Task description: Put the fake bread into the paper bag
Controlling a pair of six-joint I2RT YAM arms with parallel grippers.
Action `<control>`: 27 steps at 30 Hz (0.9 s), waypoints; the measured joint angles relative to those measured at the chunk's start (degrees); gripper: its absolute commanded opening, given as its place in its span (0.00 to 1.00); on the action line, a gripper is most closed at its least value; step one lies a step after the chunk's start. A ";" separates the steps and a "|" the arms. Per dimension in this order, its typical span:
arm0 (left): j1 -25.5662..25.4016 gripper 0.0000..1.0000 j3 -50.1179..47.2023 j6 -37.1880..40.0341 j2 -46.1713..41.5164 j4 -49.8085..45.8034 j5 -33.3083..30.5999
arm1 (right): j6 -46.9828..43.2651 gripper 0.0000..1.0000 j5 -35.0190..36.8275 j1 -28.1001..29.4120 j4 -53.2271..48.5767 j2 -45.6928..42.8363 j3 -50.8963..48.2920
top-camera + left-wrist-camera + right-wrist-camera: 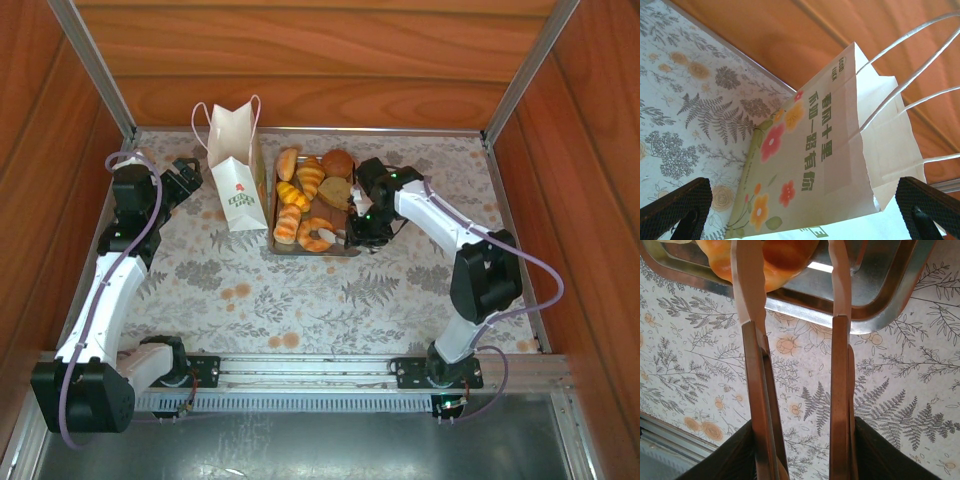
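Right tool (362,232) clenched on tongs (752,365), tips at an orange pastry by the tray's (890,300) 6 o'clock edge, likely to pinch it; fake bread (310,195) on tray, paper bag (238,170) upright at its 9 o'clock, left tool (188,176) released beside it, probably to steady it.

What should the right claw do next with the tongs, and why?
Probably nudge the tongs forward and sideways toward the orange pastry, so that both blades straddle it before squeezing. The right claw grips the tongs with their blades spread over the near rim of the tray. One blade overlaps the pastry, while the other lies over bare tray.
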 measured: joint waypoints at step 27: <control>0.37 1.00 0.04 1.77 0.00 -0.74 -0.37 | -0.11 0.37 9.05 5.01 -7.93 7.72 10.49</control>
